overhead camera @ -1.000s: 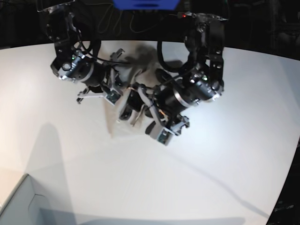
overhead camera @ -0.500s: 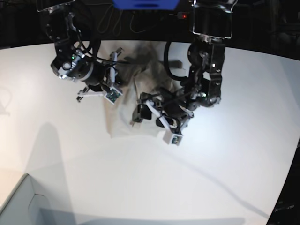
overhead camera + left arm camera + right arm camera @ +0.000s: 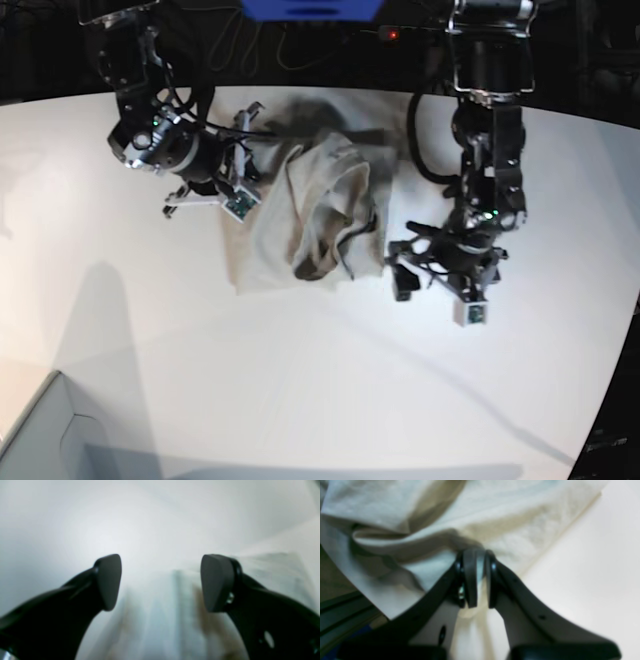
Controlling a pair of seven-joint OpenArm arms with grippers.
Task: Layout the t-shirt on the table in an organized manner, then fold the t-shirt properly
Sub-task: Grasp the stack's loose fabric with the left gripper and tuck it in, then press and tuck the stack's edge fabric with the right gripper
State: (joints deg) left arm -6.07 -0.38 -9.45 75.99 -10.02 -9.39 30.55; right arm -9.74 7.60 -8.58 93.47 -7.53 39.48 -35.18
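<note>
The t-shirt (image 3: 315,215) lies crumpled in a beige heap at the middle of the white table (image 3: 300,380). My right gripper (image 3: 252,160) sits at the heap's left edge. In the right wrist view the right gripper (image 3: 477,580) is shut on a bunched fold of the t-shirt (image 3: 500,515). My left gripper (image 3: 402,268) hovers just right of the heap, apart from it. In the left wrist view the left gripper (image 3: 161,582) is open with nothing between its fingers (image 3: 108,580), and blurred cloth (image 3: 162,620) lies below them.
A pale box corner (image 3: 35,435) pokes in at the front left. A blue object (image 3: 310,8) and cables sit beyond the table's curved far edge. Bare tabletop (image 3: 595,567) lies right of the cloth in the right wrist view.
My left arm has swung right, from over the t-shirt to bare table beside it, uncovering the heap. The right arm has stayed put, still gripping cloth.
</note>
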